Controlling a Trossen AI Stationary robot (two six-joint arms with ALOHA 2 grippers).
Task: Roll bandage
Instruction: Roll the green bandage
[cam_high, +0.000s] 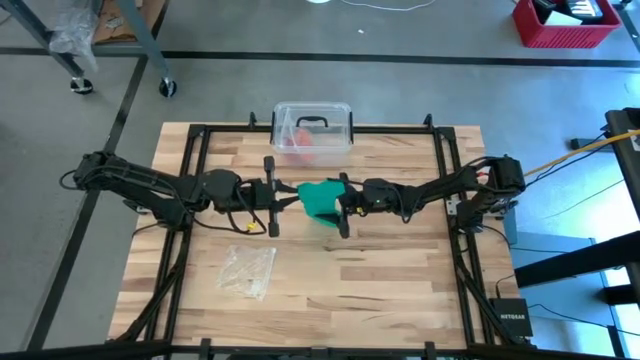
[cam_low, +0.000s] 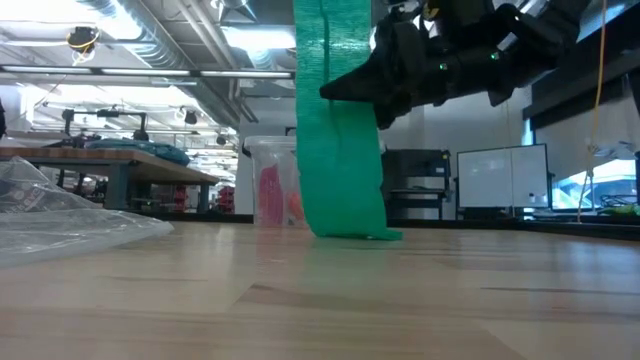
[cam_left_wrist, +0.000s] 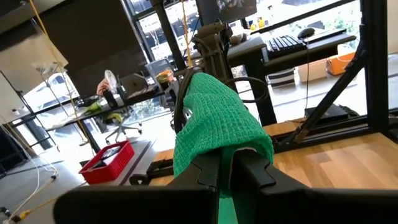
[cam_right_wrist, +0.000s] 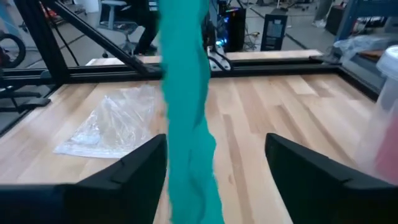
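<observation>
**Bandage hangs from your left gripper, right gripper spread wide beside it**

Your left gripper (cam_left_wrist: 227, 171) is clenched on the green bandage (cam_high: 322, 199) above the middle of the wooden table (cam_high: 400, 270). In the left wrist view the cloth bunches over the two dark fingers (cam_left_wrist: 205, 174) and drapes ahead of them. From table height you see the strip (cam_low: 340, 130) hanging straight down as a long band, its lower end resting on the tabletop in front of the clear plastic box (cam_low: 272, 180).

Your right gripper (cam_right_wrist: 214, 155) faces the left one from the other side, its jaws released and wide apart. In its wrist view the bandage (cam_right_wrist: 186, 124) hangs between the two fingers (cam_right_wrist: 134, 168), closer to one of them; you cannot tell whether it touches that finger.

The clear box with the black handle (cam_high: 312, 131) sits at the far edge of the table, just behind the bandage. A crumpled clear plastic wrapper (cam_high: 249, 270) lies on the near left part of the table, well apart from both grippers
</observation>
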